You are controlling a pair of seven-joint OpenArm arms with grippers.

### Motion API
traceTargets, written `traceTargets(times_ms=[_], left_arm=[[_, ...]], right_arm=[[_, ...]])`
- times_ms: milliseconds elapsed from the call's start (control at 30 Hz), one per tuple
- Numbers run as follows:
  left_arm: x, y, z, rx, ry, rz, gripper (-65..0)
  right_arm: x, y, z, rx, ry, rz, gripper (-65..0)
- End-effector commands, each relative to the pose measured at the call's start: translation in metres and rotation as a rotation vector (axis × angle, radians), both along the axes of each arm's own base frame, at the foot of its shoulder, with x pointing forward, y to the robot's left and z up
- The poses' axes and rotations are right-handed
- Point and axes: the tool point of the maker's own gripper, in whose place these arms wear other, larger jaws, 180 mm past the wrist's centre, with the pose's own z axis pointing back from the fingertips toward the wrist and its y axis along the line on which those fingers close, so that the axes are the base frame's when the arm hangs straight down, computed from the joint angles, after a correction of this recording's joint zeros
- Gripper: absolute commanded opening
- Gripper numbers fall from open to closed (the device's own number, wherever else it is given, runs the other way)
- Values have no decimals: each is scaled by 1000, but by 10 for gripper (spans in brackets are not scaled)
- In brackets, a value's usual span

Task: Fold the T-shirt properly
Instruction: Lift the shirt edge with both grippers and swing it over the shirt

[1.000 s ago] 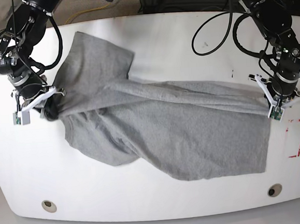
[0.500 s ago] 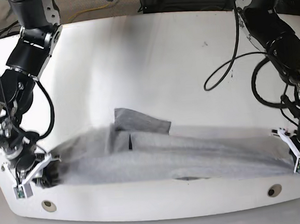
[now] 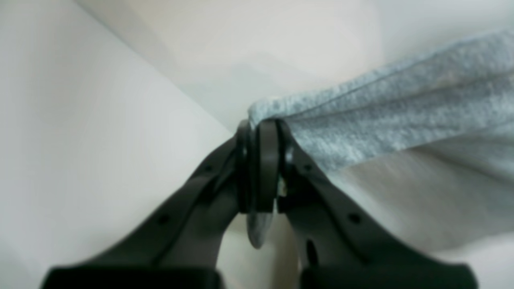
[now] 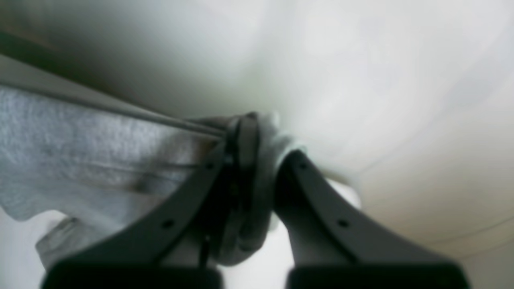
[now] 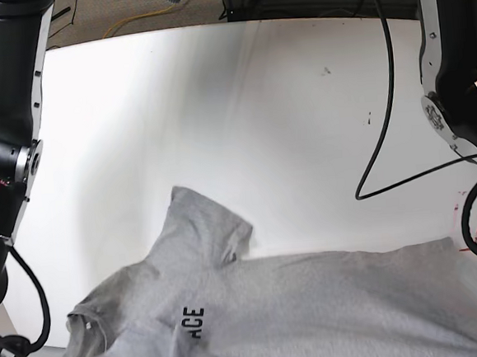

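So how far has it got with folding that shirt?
Early days. Done: both ends are gripped. The left gripper and right gripper each have their jaws shut on the T-shirt. In hand: the shirt is stretched out between them near the table's front edge. Left: every fold; one sleeve lies rumpled and the body wrinkled.
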Motion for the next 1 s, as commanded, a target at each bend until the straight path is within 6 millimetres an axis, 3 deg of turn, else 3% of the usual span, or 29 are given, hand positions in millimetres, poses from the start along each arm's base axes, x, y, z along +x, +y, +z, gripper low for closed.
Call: traceTargets(times_ms=[0,133,200,367,500,667,833,900,967], left_arm=[[-11,11,38,4,-91,27,-649],[-12,17,75,12,-136,31,-649],[-17,17,88,47,-151,41,-649],[-19,5,92,98,-156,33,-649],[-11,7,59,88,-56,70,-649],[-24,4,28,120,45,163,-649],[-18,3,-25,94,200,198,-649],[-15,2,-54,100,271,192,-649],[-14,2,-76,104,325,190,-649]], right_arm=[[-8,-7,53,-29,-115,-17,-650],[-19,0,104,-104,-199,-10,-650],[-25,-10,103,-155,-178,-28,-650],[-41,-5,106,-247,-182,-33,-650],[-49,-25,59,-194,-133,-63,-650],[-71,-37,-13,-176,-56,-93,-650],[-96,-37,-95,-127,65,-95,-650],[-115,-40,-132,-96,125,-115,-650],[-127,-38,-154,-83,163,-121,-650]])
